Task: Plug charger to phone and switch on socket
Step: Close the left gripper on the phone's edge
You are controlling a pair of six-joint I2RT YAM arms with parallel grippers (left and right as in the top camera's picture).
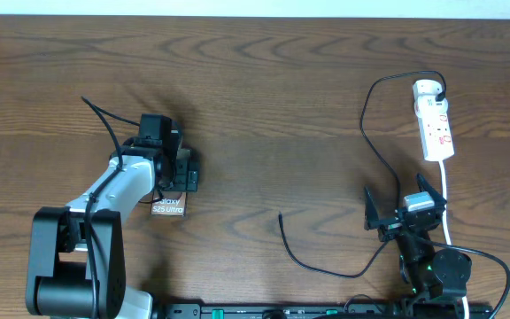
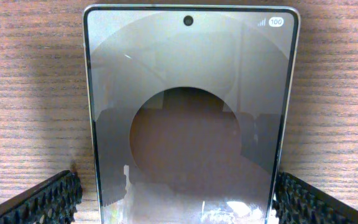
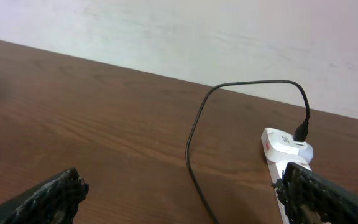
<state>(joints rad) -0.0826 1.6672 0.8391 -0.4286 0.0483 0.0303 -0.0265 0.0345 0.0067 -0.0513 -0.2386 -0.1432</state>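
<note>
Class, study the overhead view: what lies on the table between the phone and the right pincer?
Only the loose connector end of the charger, curling on the table between the phone and the right pincer. The overhead view shows it.

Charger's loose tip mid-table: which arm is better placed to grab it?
Right, probably. The left gripper straddles the phone; the right gripper is open, empty, with the charger cable passing beside it.
</note>
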